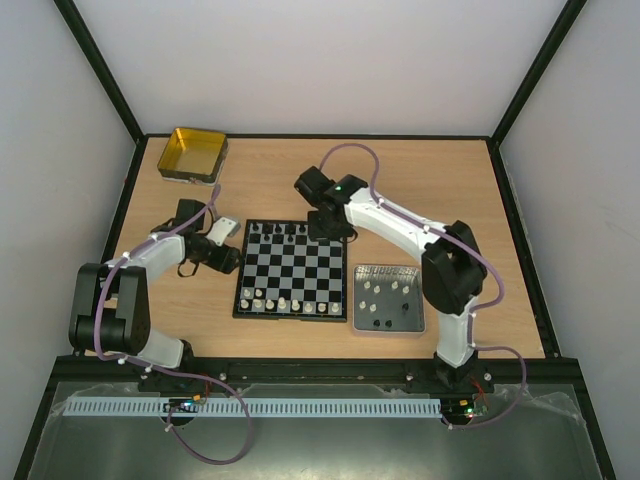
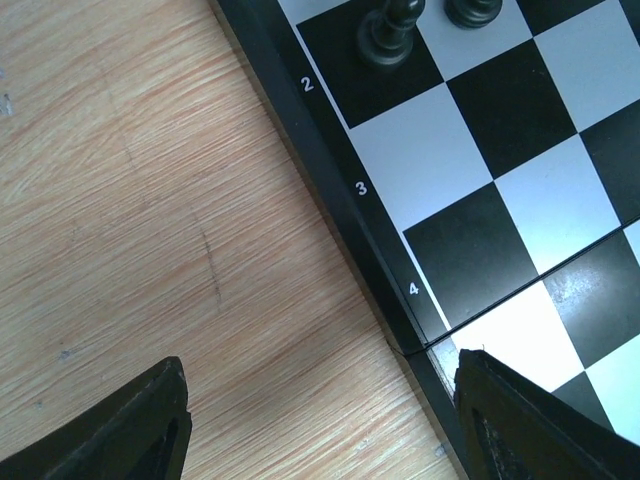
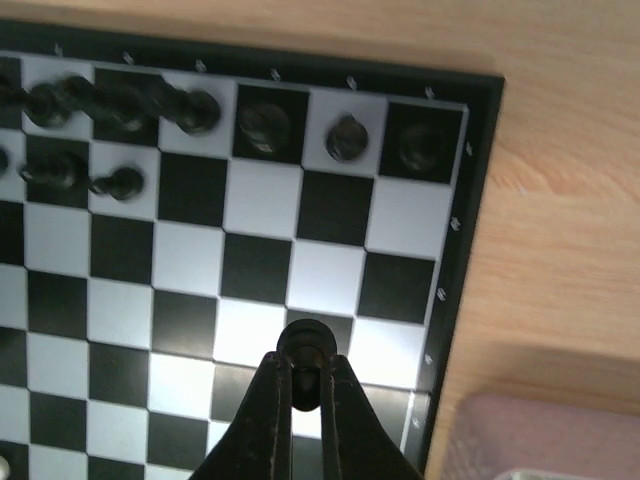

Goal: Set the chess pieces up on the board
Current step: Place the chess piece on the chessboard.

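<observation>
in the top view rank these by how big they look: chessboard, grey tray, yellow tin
1. board
2. grey tray
3. yellow tin
The tin looks slightly smaller than the tray, but it lies farther from the camera, so that pair is unsure.

White arms (image 1: pixel 398 222), black joints (image 1: pixel 450 272), purple cables (image 1: pixel 350 149)

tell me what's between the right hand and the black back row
Only bare squares of the board, in the right wrist view: nothing stands between the right hand, shut on a black piece, and the back row.
</observation>
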You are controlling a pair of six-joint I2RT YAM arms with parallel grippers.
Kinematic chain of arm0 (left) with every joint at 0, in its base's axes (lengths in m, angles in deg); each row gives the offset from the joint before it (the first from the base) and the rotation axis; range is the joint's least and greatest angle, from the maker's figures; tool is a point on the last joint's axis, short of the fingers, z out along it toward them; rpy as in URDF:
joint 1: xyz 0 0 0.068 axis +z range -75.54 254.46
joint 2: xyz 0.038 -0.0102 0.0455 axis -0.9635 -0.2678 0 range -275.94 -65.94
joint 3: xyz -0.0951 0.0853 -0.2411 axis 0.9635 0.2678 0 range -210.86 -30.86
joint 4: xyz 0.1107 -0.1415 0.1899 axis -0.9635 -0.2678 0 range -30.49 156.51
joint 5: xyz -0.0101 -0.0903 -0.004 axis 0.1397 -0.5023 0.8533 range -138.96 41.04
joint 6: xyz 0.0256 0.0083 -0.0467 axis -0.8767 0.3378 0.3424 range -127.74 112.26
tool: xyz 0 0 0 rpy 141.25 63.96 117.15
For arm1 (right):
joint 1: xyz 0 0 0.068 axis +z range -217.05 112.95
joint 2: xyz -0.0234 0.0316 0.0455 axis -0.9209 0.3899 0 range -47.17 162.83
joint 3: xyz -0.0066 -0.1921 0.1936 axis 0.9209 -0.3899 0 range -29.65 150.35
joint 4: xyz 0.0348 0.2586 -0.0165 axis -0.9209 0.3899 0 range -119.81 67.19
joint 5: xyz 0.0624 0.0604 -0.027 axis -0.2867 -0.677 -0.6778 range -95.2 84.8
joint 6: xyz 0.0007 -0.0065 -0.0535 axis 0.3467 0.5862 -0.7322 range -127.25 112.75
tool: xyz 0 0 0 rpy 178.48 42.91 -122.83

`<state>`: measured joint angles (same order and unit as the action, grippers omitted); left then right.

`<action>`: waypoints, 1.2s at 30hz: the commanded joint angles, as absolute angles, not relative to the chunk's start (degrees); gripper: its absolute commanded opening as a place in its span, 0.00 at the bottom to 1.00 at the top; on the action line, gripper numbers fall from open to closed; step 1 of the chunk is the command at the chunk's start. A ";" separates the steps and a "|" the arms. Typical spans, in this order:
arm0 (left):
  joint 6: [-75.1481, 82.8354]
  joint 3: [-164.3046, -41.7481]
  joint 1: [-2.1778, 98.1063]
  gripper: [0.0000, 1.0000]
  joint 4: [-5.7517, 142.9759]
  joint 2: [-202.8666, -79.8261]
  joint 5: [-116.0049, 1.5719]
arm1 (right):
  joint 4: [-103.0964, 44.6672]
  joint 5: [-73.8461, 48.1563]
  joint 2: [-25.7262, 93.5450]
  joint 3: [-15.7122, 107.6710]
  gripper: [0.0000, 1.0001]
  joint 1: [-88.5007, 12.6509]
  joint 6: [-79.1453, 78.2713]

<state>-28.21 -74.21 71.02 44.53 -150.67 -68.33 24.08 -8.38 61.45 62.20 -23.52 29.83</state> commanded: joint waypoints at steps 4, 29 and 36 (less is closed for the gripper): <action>-28.04 -73.15 71.91 0.73 44.72 -149.66 -70.00 | 29.03 -7.00 69.06 72.42 0.02 -21.37 27.11; -28.26 -72.91 72.35 0.73 44.78 -149.80 -70.57 | 27.18 -8.98 80.94 81.27 0.02 -20.01 25.75; -28.30 -72.95 72.44 0.73 44.70 -149.80 -70.75 | 27.99 -8.89 82.82 84.12 0.02 -20.03 25.54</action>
